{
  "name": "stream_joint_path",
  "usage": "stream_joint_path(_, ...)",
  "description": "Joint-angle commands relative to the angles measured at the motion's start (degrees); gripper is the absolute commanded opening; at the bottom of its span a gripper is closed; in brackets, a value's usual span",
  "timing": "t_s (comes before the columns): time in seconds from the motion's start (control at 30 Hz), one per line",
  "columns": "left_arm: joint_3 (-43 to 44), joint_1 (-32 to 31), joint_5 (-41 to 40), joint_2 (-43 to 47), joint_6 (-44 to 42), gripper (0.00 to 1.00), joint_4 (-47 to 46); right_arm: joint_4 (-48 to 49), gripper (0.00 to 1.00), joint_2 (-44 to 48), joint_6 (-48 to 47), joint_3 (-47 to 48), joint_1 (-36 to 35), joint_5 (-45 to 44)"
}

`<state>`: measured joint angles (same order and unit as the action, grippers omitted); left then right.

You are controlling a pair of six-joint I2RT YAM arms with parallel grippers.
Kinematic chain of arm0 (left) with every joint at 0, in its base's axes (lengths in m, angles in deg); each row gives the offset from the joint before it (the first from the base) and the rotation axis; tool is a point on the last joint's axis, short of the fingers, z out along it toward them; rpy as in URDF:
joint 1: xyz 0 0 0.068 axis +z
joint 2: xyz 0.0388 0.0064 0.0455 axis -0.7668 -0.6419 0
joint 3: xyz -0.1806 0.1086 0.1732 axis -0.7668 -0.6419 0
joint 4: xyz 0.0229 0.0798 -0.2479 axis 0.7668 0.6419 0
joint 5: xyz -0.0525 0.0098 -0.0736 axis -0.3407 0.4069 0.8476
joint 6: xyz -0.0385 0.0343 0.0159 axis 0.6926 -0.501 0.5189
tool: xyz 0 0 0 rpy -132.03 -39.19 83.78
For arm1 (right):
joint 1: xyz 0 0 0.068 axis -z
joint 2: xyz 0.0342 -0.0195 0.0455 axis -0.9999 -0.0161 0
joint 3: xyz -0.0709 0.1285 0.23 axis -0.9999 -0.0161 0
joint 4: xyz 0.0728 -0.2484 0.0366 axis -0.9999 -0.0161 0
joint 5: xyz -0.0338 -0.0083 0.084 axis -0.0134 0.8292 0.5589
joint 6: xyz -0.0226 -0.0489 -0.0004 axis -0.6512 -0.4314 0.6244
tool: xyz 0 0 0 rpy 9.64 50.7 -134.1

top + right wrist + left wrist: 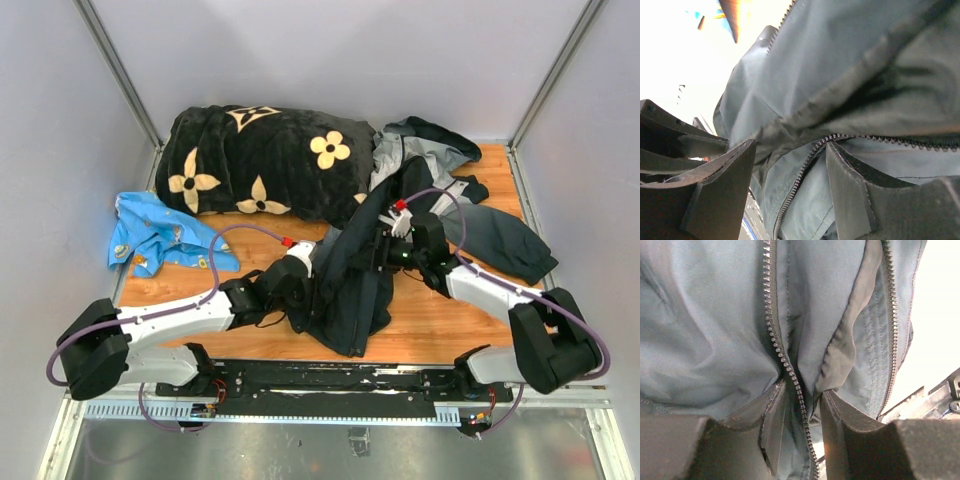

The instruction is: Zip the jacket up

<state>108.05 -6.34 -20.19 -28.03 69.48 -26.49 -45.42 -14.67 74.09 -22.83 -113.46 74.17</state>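
Observation:
The jacket is a dark bundle bunched up off the middle of the table, with its grey hood part and a dark sleeve spread to the right. My left gripper is at its left side. In the left wrist view it is partly open around blue-grey jacket fabric, with a line of zipper teeth running down between the fingers. My right gripper is at the jacket's upper right. In the right wrist view it is open, and jacket fabric and zipper teeth hang between the spread fingers.
A black plush blanket with cream flowers lies at the back left. A small bright blue cloth lies at the left. The wooden table is walled in by grey panels on three sides. A second zipper edge shows at the right.

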Motion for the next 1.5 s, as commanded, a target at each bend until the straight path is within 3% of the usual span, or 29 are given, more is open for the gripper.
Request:
stream_joint_path(0.0,2.37,-0.44,-5.24,3.33,-0.75,0.40,5.24,2.12,0.60,-4.08,-1.26,5.65,-2.67,0.58)
stream_joint_path(0.2,4.21,-0.55,-8.23,9.53,-0.49,0.45,10.38,2.17,0.60,-7.46,-0.16,8.51,-3.21,0.42)
stream_joint_path(0.4,4.04,-1.31,-3.18,12.36,1.08,0.51,6.74,1.45,0.61,-7.53,0.11,9.68,-3.61,-0.03)
stream_joint_path(0.6,4.65,-5.20,0.29,5.69,2.65,0.56,-2.71,1.46,0.63,-6.40,1.06,8.66,-4.00,-0.88)
stream_joint_path(0.8,5.46,-8.16,-3.19,-1.57,4.77,0.58,-7.83,1.02,0.64,-5.91,1.13,8.15,-4.05,-1.40)
stream_joint_path(1.07,8.21,-11.54,-9.33,-9.04,5.58,0.70,-9.16,2.04,0.65,-6.13,1.65,7.06,-4.27,-1.29)
stream_joint_path(1.3,11.36,-11.66,-14.15,-16.25,4.18,0.67,-6.00,2.34,0.65,-5.91,1.88,6.96,-4.62,-1.25)
stream_joint_path(1.47,12.34,-11.66,-17.14,-18.66,3.27,0.56,-4.80,2.06,0.66,-5.53,1.67,6.88,-4.69,-1.21)
